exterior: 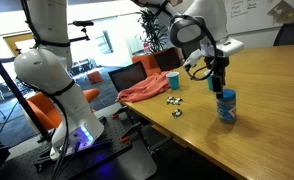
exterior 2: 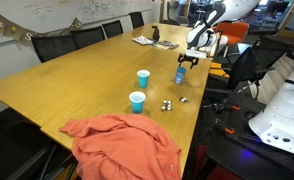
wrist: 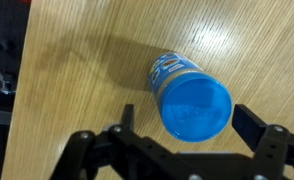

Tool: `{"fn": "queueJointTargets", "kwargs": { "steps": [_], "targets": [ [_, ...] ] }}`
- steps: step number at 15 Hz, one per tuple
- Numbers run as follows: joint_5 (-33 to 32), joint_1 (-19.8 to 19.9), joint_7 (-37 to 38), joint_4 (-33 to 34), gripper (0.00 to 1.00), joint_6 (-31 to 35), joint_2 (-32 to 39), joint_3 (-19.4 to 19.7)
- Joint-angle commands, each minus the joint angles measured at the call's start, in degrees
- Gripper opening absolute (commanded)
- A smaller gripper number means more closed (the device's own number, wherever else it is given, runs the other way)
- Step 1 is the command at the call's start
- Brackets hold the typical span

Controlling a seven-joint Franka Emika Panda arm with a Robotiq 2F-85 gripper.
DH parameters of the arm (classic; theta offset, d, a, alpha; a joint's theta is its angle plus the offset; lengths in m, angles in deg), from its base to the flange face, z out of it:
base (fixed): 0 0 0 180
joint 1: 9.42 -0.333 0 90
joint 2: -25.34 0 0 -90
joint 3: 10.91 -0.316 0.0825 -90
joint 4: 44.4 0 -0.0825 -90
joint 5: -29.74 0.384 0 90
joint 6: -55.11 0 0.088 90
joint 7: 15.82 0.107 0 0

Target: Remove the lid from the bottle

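Note:
The bottle [exterior: 227, 108] stands upright on the wooden table near its edge, with the blue lid [exterior: 226, 95] still on top. In the wrist view the lid [wrist: 195, 108] fills the middle, with the blue label band [wrist: 167, 70] showing behind it. My gripper [exterior: 219, 84] hovers just above the bottle. Its two black fingers are open, one on each side of the lid [wrist: 187, 118], not touching it. The bottle [exterior 2: 180, 73] and gripper [exterior 2: 188, 61] also show far off in an exterior view.
Two blue cups [exterior 2: 143, 78] [exterior 2: 137, 101] stand mid-table. An orange-red cloth [exterior 2: 122, 145] lies at the table end, also seen in an exterior view [exterior: 145, 89]. Small dark-and-white objects [exterior: 174, 100] lie near the bottle. Chairs [exterior: 127, 77] line the table's side.

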Motion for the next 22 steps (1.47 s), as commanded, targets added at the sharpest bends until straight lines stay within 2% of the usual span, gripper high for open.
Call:
{"fn": "queueJointTargets", "kwargs": {
  "steps": [1, 16, 17, 20, 22],
  "targets": [
    [-2.16, -1.08, 2.55, 2.83, 1.0, -2.95, 1.83, 1.48],
    [-1.91, -1.99, 2.35, 6.72, 1.0, -2.75, 6.17, 0.76],
    [-1.93, -2.05, 2.28, 6.86, 0.8, -2.83, 6.35, 0.73],
    [-2.12, -2.42, 2.34, 7.14, 0.59, -2.51, 6.7, 0.88],
    [-2.48, -2.76, 2.59, 6.93, 0.55, -2.24, 6.3, 1.24]
  ]
}}
